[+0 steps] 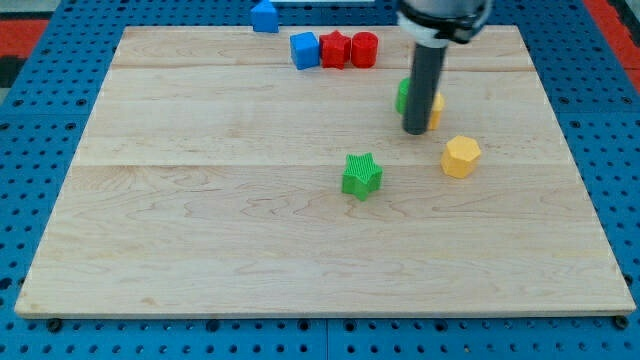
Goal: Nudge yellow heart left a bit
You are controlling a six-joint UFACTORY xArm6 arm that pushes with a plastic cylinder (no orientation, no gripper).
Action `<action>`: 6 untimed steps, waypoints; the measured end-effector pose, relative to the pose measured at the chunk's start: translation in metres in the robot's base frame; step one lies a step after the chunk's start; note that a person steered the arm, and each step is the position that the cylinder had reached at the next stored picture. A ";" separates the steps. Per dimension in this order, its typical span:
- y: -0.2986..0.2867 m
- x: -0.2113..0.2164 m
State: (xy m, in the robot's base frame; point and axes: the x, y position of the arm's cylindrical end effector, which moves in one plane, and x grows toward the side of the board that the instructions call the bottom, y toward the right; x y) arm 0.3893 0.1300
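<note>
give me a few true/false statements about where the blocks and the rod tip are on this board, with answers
1. My tip is at the view's bottom left corner of the board. False: it is in the upper right part, right in front of a yellow block and a green block that the rod partly hides.
2. A green star lies near the board's middle. True.
3. The yellow hexagonal block touches the green star. False: they lie well apart.
4. A blue cube, a red star and a red cylinder sit in a row near the view's top. True.
5. Another blue block sits at the board's top edge. True.
</note>
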 end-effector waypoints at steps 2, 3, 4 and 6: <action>0.078 0.007; 0.084 -0.030; 0.073 -0.048; 0.000 -0.047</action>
